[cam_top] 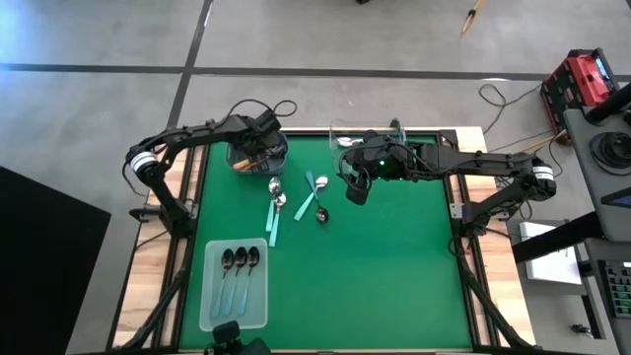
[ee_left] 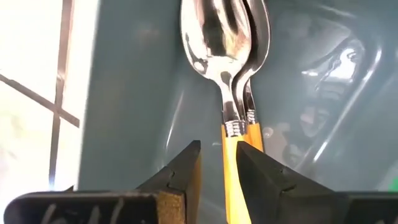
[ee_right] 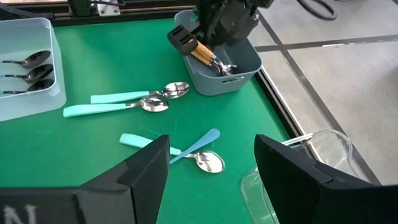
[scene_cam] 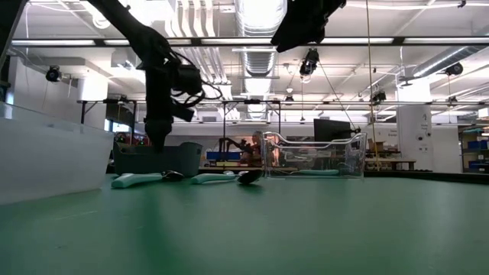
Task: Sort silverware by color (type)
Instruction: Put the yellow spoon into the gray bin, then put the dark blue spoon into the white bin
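1. A robotics lab or workshop in a large industrial hall.
2. Exposed ducts and pipes (scene_cam: 252, 30) run along the ceiling.
3. Bare concrete floor (cam_top: 296, 39) surrounds the green-topped table (cam_top: 375, 266).
4. A red equipment case (cam_top: 582, 79) and loose cables (cam_top: 508, 99) lie beside it.
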